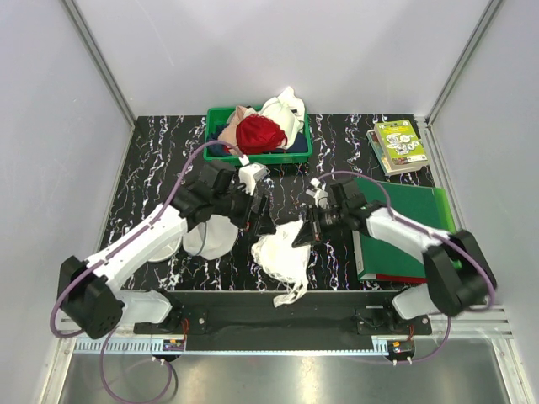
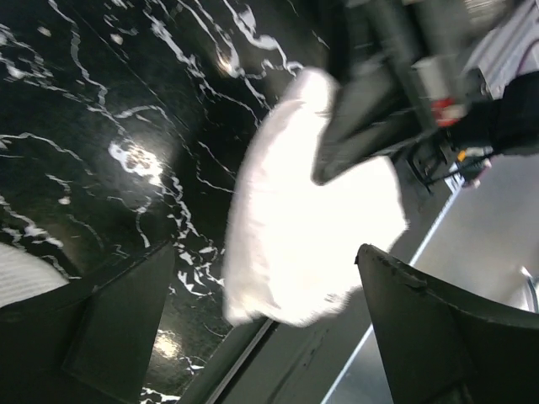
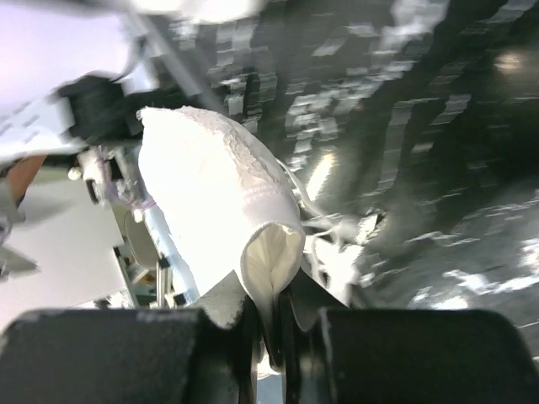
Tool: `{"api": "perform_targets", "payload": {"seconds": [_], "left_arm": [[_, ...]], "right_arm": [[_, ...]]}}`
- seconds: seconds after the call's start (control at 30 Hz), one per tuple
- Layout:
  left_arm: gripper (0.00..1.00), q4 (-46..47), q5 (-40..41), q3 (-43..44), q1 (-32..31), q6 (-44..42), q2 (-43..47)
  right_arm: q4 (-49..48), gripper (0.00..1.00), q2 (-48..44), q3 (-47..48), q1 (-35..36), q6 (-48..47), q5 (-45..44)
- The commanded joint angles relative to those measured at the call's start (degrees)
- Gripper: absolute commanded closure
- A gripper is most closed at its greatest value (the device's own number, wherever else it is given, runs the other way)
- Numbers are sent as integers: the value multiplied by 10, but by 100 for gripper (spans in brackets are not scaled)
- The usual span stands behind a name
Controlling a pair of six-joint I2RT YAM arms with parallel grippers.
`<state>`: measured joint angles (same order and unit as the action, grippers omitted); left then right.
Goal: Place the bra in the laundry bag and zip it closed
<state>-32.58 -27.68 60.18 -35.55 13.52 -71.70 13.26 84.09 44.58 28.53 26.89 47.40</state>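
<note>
The top view looks down from behind my arms over the whole table (image 1: 160, 143). Both wrist views sit close to the bra (image 1: 282, 257), on opposite sides; all three share it.

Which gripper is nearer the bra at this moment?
Right. The right gripper is shut on the bra, pinching its edge on the right-hand side. The left gripper hangs open off the bra's far-left edge, not gripping it.

A black white-veined table (image 1: 160, 151) is lying under the left gripper (image 1: 257, 212) and right gripper (image 1: 305, 233); pale walls (image 1: 278, 50) are standing beyond and beside them.
</note>
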Motion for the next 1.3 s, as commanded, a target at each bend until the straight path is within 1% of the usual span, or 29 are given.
{"api": "perform_targets", "payload": {"seconds": [0.0,0.1,0.13,0.2,0.23,0.27,0.3,0.33,0.37,0.4,0.47,0.57,0.63,0.67,0.7,0.73,0.77,0.8,0.83,0.93,1.03,1.1,1.27], "left_arm": [[4,15,-80,27,1,-14,-32],[2,37,-139,34,0,-3,-48],[2,44,-179,36,-1,-2,-57],[2,52,-221,35,-6,10,-66],[3,58,-249,35,-8,12,-70],[7,60,-261,33,-14,15,-74],[13,63,-272,25,-16,19,-75],[24,63,-291,21,-17,19,-76],[37,63,-295,16,-16,21,-70],[52,63,-295,11,-16,26,-66],[59,63,-307,-2,-16,29,-56],[72,65,-317,-6,-16,47,-36],[86,66,-320,-2,-16,60,-20],[94,66,-316,4,-16,66,-15],[100,65,-296,9,-16,76,0],[100,63,-283,13,-16,78,8],[100,58,-262,32,-15,80,16],[100,41,-209,41,-15,80,24],[100,31,-180,51,-13,81,37],[100,13,-127,80,-1,97,60],[100,-4,-73,106,7,125,80],[100,-11,-61,127,13,151,86],[100,-18,-51,167,20,203,99]], "right_arm": [[32,100,-110,-18,6,-8,72],[46,100,-147,-24,8,-7,88],[46,100,-154,-27,10,-6,95],[49,100,-170,-27,12,-4,93],[50,100,-174,-26,12,-4,96],[53,100,-180,-23,13,-4,93],[56,100,-184,-20,13,-5,89],[58,100,-185,-19,12,-4,84],[60,100,-190,-18,12,-4,82],[63,100,-191,-15,12,-4,80],[64,99,-196,-14,12,-1,74],[65,96,-205,-6,13,6,74],[66,93,-207,3,12,11,74],[68,89,-206,8,13,13,74],[72,72,-205,16,12,16,76],[77,60,-204,22,13,18,75],[81,53,-203,27,12,22,76],[82,32,-205,32,12,25,80],[81,23,-206,35,13,29,80],[81,1,-226,37,12,36,86],[78,0,-263,30,12,30,91],[74,0,-279,24,13,22,89],[45,0,-347,10,12,13,35]]}}
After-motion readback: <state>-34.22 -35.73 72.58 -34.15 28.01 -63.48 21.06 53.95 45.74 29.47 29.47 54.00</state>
